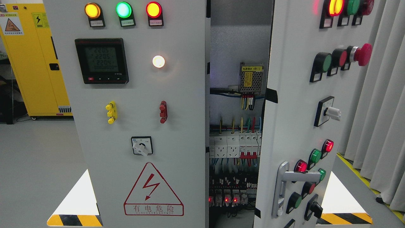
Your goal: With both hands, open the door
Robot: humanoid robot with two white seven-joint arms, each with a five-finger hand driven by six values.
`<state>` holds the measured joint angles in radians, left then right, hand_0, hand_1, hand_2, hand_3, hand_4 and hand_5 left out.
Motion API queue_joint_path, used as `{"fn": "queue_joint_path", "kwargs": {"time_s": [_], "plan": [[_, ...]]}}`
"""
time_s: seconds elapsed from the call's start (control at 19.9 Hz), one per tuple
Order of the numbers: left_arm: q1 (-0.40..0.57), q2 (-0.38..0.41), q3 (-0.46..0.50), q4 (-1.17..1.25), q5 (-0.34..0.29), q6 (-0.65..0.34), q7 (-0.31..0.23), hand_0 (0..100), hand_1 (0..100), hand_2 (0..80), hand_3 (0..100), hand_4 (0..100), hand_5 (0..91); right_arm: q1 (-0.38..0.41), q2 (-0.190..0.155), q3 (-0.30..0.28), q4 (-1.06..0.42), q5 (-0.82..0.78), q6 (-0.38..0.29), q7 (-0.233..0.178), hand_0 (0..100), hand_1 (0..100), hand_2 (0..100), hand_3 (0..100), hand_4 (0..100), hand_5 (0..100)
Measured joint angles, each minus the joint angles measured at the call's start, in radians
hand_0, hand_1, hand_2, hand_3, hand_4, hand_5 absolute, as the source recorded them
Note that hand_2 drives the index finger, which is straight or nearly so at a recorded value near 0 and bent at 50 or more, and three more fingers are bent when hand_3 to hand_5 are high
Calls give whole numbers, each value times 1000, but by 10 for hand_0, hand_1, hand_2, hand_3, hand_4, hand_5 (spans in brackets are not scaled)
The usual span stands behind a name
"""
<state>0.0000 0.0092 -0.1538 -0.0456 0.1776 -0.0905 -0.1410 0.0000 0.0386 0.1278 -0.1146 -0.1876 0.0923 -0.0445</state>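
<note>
A: What fills the view?

B: A grey cabinet. Its left door (133, 114) is flat to the camera; the right door (297, 120) is swung out toward us, so its face is seen at an angle. Between them a gap shows the interior (237, 126).

A: And round it?

B: A yellow cabinet (34, 60) stands at the far left on a grey floor (34, 158), and grey curtains (383, 104) hang at the right.

A: What is inside?

B: A mesh-covered power supply (251, 77) high up, coloured wires under it, then a row of white breakers (234, 147), then darker parts with small red lights lower down.

A: On the left door?

B: A dark meter (101, 60) with a green display, and a red lightning warning triangle (153, 190) near the bottom. Above the meter sit three lit lamps, amber (92, 10), green (123, 9) and red (153, 9). A small white lamp (158, 61) glows right of the meter. Below are a yellow terminal (111, 112), a red terminal (163, 111) and a rotary switch (141, 145).

A: On the right door?

B: A silver handle (286, 186) low down, with its lever pointing right. Red and green buttons sit around it, and a red mushroom button (363, 54) sits higher.

A: The robot's hands? Clenched, released?

B: Neither hand is visible, so I cannot tell; nothing touches either door.
</note>
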Motion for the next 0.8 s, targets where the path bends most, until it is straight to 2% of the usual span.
{"fn": "queue_joint_path", "kwargs": {"time_s": [0.4,0.65,0.8], "plan": [[0,2,15,-1,24,-14,-2,120,556,0,0,0,0,0,0,0,0,0,0,0,0,500,40,0,0,0],[12,19,71,-16,70,-136,0,120,556,0,0,0,0,0,0,0,2,0,0,0,0,500,40,0,0,0],[50,38,90,-70,77,-174,-2,120,556,0,0,0,0,0,0,1,3,0,0,1,0,500,40,0,0,0]]}}
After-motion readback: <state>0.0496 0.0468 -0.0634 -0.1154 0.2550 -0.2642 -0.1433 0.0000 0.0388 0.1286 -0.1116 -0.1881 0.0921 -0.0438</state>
